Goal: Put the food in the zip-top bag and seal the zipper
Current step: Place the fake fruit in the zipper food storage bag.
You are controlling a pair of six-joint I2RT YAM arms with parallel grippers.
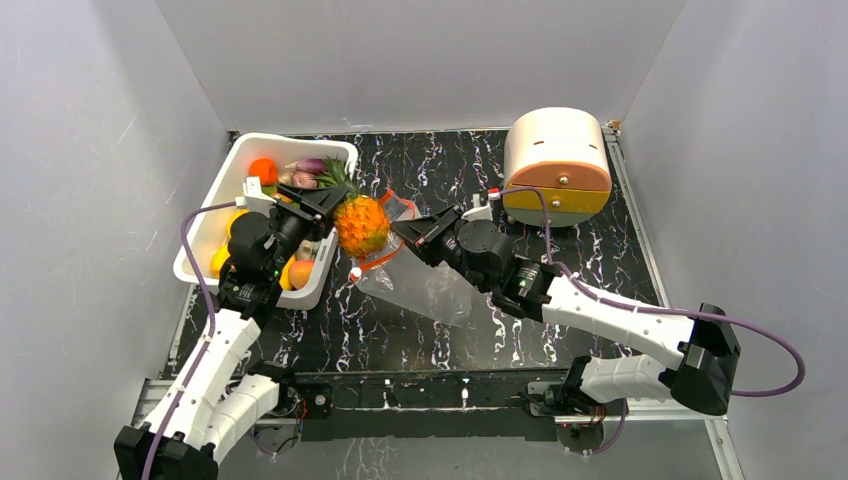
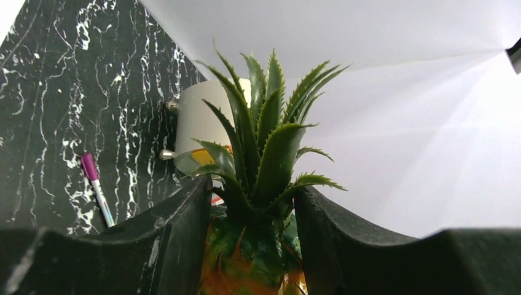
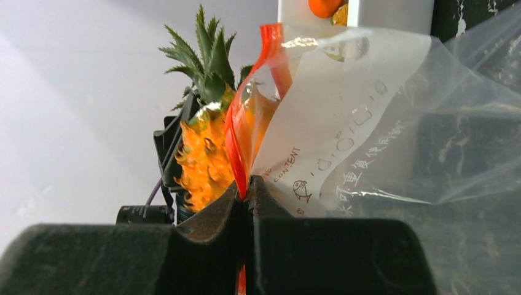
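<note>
1. The zip-top bag (image 1: 425, 285) is hanging slack in the air between the 2 arms, with its clear body trailing toward the near right. I am seeing no food inside it. I am judging it light, floppy and slippery, so the stiffer zipper (image 1: 372, 262) is the place to hold it.

2. The right gripper (image 1: 415, 232) is doing that. In the right wrist view its jaws are closed flat on the orange-red zipper (image 3: 236, 135), pinching 1 lip and lifting the mouth open.

3. The left gripper (image 1: 318, 203) is holding the pineapple (image 1: 362, 225), jaws clamped on it at the base of the green crown (image 2: 258, 153). I am judging the toy rigid, light and bumpy-skinned, and wide for this mouth. The leaf tuft is giving a narrow purchase, so it may swing. Its lower end is hanging at the bag's mouth. I cannot tell whether it is past the lip.

4. The white tub (image 1: 290, 137) is sitting at the far left, holding more food: an orange fruit (image 1: 263, 170), a purple piece (image 1: 310, 165) and yellow pieces (image 1: 220, 260).

5. A round container (image 1: 557, 165) is standing at the far right. A purple pen (image 2: 97, 187) is lying on the table, seen in the left wrist view only.
</note>
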